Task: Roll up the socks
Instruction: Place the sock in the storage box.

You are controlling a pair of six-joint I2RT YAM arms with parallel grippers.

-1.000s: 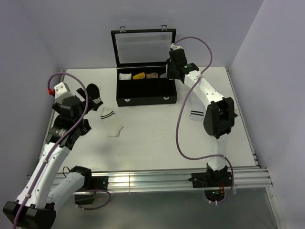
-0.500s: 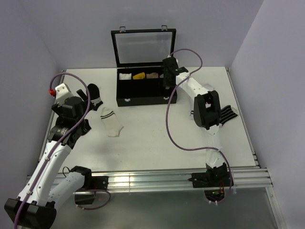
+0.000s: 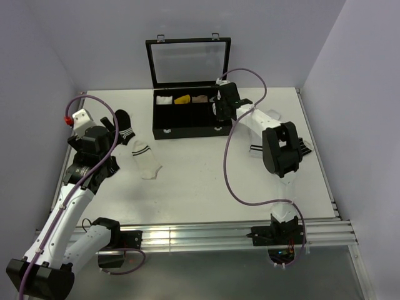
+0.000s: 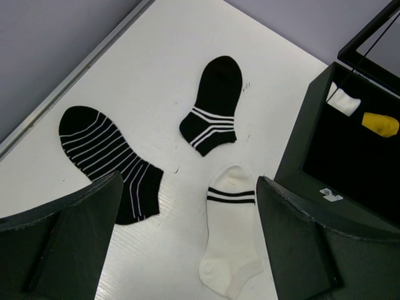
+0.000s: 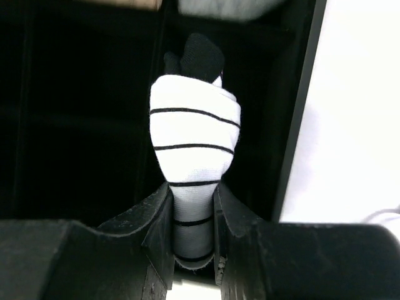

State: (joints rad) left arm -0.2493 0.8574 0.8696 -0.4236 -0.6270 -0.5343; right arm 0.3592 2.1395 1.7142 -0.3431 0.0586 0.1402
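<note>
My right pincer (image 5: 192, 212) is squeezed narrow around the sock roll (image 5: 194, 125). It is a white bundle with thin black lines and a black bit poking out at the far end. I hold it by its near end, so the rest sticks out in front of me and the roll can't come undone. It hangs over the black box (image 3: 190, 128), above the dark slot at the right end, and I can't see it resting on anything. I think the rolling is done and this roll just needs a home. The other slots have a white bundle (image 3: 164, 99), a yellow one (image 3: 182, 99) and a tan one (image 3: 200, 99), so the right end looks like its spot. Next I should go down gently and only then let go, or the roll may bump the box wall or spring open. My left pincer (image 4: 189, 187) is wide open and holds nothing. It hangs over the table (image 4: 156, 50), out of the way. Below it lie a black sock with many thin white stripes (image 4: 109, 162), a black sock with three white stripes (image 4: 212, 103) and a cream sock with a dark band (image 4: 232, 234), all flat and apart.
</note>
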